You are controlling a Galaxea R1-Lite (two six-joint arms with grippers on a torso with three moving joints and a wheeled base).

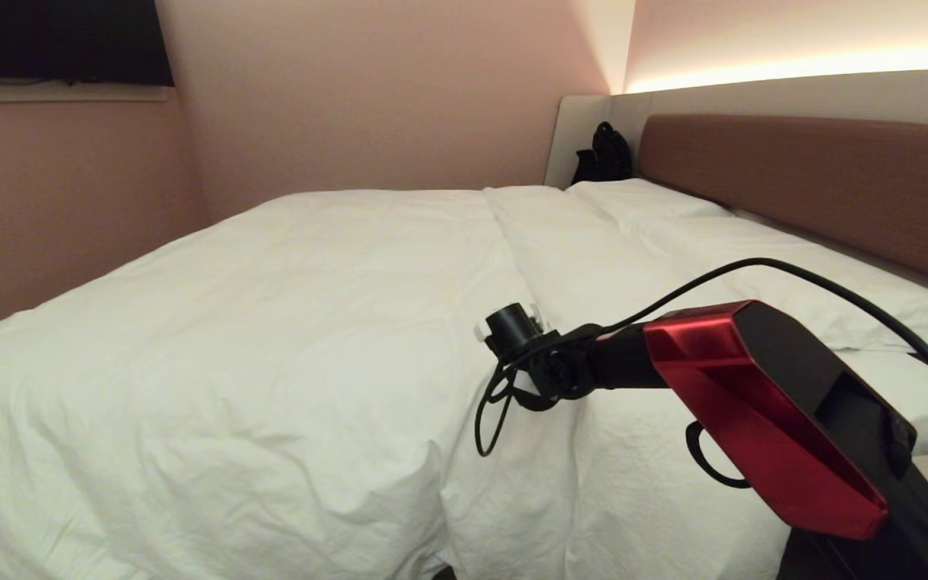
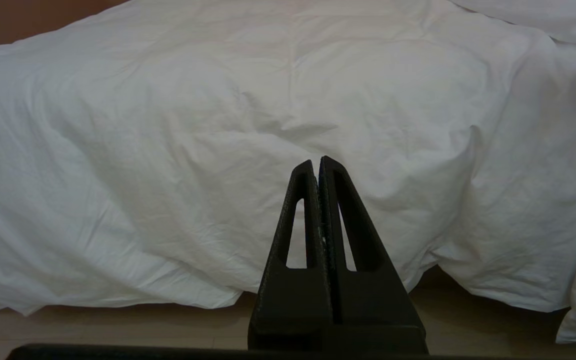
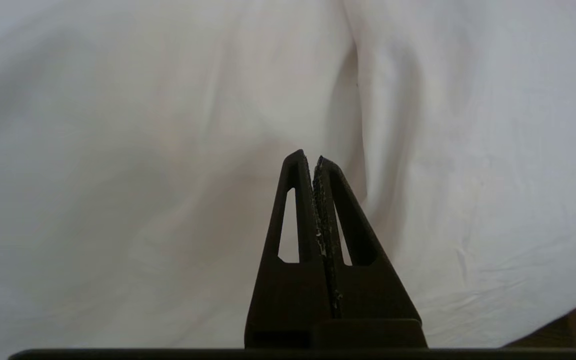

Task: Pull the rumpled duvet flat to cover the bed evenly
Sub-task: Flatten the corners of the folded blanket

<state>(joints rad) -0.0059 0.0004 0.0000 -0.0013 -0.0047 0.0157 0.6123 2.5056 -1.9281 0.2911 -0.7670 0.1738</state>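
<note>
The white duvet (image 1: pixel 271 322) lies puffy and wrinkled over the left and middle of the bed (image 1: pixel 818 177) and hangs over its near side (image 2: pixel 218 125). Its right edge runs up the bed beside the bare sheet (image 1: pixel 657 467). My right arm (image 1: pixel 754 403) reaches in from the lower right, its wrist over that edge. In the head view its fingers are hidden. The right gripper (image 3: pixel 312 157) is shut and empty, close before a fold of white fabric (image 3: pixel 378 125). The left gripper (image 2: pixel 316 162) is shut, empty, low and parked, facing the hanging duvet.
White pillows (image 1: pixel 649 201) lie along the reddish-brown headboard. A black bag (image 1: pixel 605 153) sits in the far corner. A dark screen (image 1: pixel 53 40) hangs on the left wall. Beige floor (image 2: pixel 118 325) shows under the duvet's hem.
</note>
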